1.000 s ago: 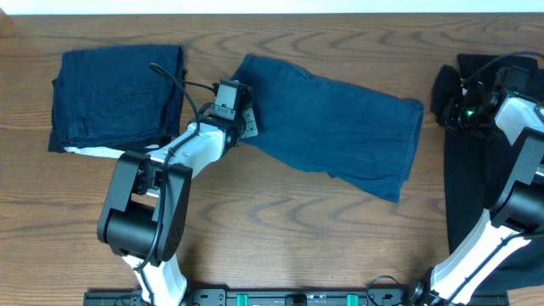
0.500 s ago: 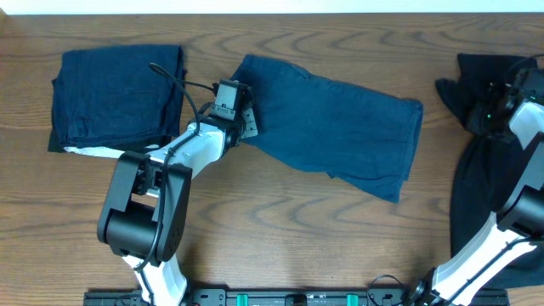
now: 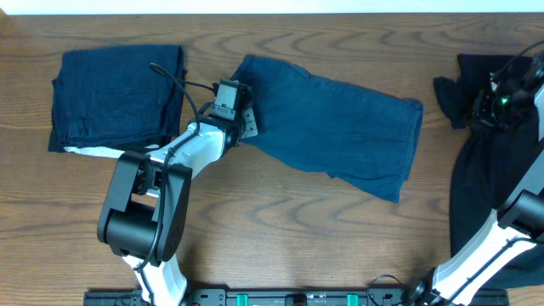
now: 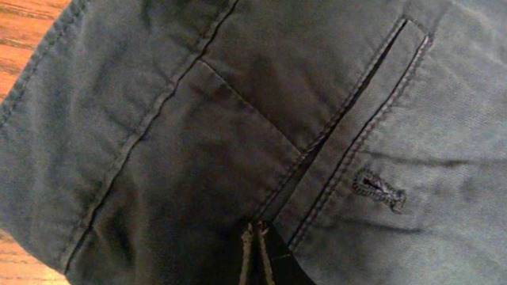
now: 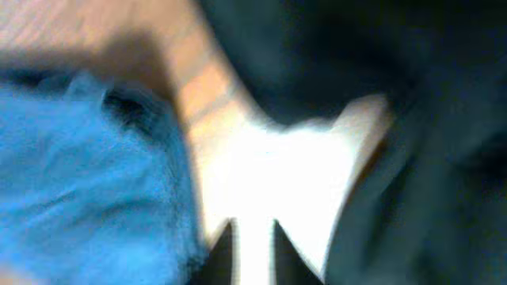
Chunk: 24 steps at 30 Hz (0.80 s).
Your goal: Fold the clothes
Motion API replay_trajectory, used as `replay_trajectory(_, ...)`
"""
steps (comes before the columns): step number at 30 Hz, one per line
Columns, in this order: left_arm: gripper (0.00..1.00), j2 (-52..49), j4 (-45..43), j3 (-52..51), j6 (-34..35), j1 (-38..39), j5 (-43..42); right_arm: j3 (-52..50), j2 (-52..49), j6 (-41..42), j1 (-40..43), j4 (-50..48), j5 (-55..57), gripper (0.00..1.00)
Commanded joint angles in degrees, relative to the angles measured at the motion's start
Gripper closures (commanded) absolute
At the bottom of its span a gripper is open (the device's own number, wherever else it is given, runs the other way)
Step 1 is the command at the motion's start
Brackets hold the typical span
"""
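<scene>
1. The denim garment (image 3: pixel 336 127) lies spread flat mid-tabletop (image 3: pixel 297 238), long axis slanting down from its left end to its right end. It is the landmark for all places below.
2. The left hand (image 3: pixel 246 121) sits at the left end of the denim garment, on the fabric.
3. In the left wrist view, the left hand (image 4: pixel 255 249) is pressed together, tips down on the denim garment (image 4: pixel 158 134) beside a stitched pocket slit with a buttonhole (image 4: pixel 379 190). I cannot tell whether any cloth is caught between the tips.
4. The folded navy garment (image 3: pixel 115 98) lies to the left of the denim garment and apart from it, with the left arm crossing the gap. A white edge (image 3: pixel 89 151) shows along its lower side.
5. The black garment (image 3: pixel 489 204) lies to the right of the denim garment, apart from it and running off the tabletop's right side. Its upper part is bunched.
6. The right hand (image 3: pixel 486 104) is at that bunched part, right of the denim garment.
7. The right wrist view is heavily blurred. The right hand (image 5: pixel 252 245) has its tips close together with only a narrow slit showing. Dark cloth fills the right of the view, and I cannot tell whether any is gripped.
</scene>
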<state>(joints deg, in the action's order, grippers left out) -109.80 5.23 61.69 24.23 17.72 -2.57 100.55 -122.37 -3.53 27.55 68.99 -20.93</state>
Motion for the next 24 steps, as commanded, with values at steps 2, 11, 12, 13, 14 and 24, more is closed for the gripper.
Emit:
replay_trajectory(2, 0.93, 0.39, 0.92, -0.7, 0.72, -0.66, 1.81, -2.36, 0.11, 2.38, -0.68, 4.33, -2.62, 0.99)
replay_trajectory(11, 0.93, 0.39, 0.94, -0.7, 0.26, -0.66, 1.79, -10.27, 0.11, 8.48, -1.95, 1.95, 4.98, 0.99)
replay_trajectory(12, 0.93, 0.39, 0.94, -0.7, 0.28, -0.66, 1.79, -10.38, 0.11, 7.54, -2.51, 1.88, 3.72, 0.99)
replay_trajectory(13, 0.93, 0.39, 0.94, -0.7, 0.28, -0.66, 1.77, -10.36, 0.11, 6.16, -3.19, 1.86, 1.84, 0.99)
replay_trajectory(14, 0.93, 0.39, 0.94, -0.7, 0.31, -0.66, 1.77, -10.34, 0.11, 3.98, -4.2, 1.7, -1.22, 0.99)
replay_trajectory(24, 0.93, 0.39, 1.57, -0.7, 0.31, 0.46, 1.75, -11.89, 0.11, -0.5, -19.74, -5.6, -6.67, 0.99)
